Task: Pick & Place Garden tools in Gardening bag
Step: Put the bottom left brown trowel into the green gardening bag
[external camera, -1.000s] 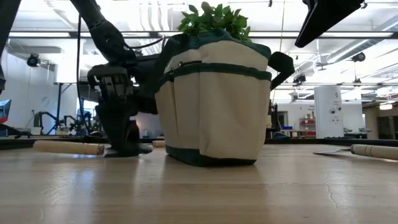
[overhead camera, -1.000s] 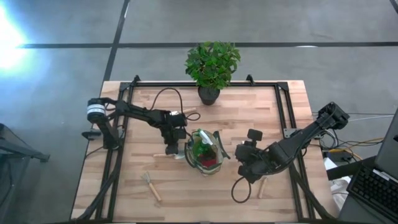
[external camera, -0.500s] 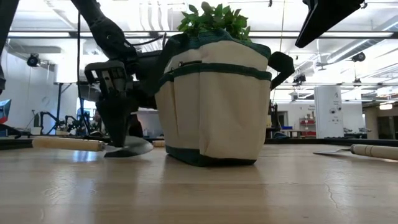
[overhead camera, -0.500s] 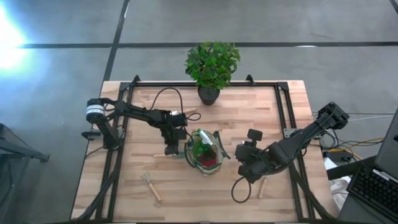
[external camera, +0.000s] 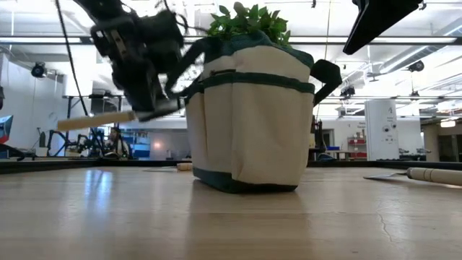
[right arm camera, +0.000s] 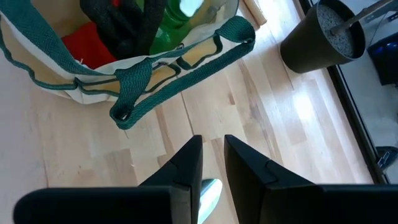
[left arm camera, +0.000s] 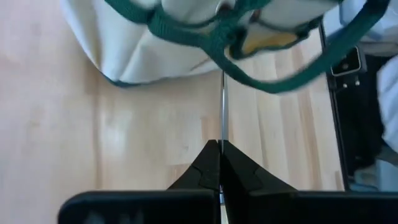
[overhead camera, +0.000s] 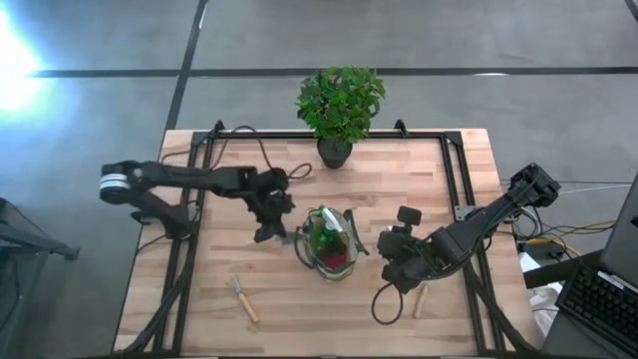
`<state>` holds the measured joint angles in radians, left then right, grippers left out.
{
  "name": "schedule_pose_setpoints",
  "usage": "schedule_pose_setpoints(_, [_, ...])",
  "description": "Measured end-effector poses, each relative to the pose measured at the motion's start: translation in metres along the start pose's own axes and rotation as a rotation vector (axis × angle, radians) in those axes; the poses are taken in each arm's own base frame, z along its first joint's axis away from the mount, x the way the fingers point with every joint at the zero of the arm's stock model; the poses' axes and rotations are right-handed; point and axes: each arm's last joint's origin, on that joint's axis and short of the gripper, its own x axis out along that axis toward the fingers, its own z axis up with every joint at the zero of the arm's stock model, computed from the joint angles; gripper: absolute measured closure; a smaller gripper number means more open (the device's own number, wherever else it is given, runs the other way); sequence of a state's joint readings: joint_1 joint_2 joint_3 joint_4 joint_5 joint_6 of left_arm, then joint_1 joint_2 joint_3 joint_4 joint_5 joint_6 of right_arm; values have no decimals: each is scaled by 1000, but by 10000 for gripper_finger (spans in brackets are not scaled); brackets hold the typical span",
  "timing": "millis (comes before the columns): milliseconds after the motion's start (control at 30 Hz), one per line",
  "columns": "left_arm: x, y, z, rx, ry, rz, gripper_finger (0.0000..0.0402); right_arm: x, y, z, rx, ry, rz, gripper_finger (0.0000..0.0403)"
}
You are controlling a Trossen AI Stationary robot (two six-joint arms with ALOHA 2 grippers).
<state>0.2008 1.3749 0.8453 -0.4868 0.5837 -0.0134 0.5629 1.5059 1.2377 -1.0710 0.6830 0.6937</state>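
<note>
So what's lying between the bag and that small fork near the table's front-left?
Nothing: in the high view, only bare table wood separates the fork from the gardening bag.

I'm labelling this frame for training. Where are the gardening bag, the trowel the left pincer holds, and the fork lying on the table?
gardening bag (external camera: pixel 249 130): low view, front fabric panel.
trowel (external camera: pixel 94 120): low view, wooden handle.
fork (overhead camera: pixel 242 297): high view, handle near the head.

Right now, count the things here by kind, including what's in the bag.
Wooden-handled tools: 4 (one in the left gripper)
Green spray bottle: 1
Red-and-black tool: 1
Gardening bag: 1
Potted plant: 1
Total: 8
</note>
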Motion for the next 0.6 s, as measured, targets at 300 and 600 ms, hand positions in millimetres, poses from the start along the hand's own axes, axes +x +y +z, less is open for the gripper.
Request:
schedule_pose_setpoints(300, [-48, -28, -6, 58, -132, 124, 401, 0, 0, 0, 1, 2, -1, 344])
schedule_pose_setpoints(600, [-77, -39, -39, -139, -38, 363, 401, 0, 0, 0, 2, 2, -1, 344])
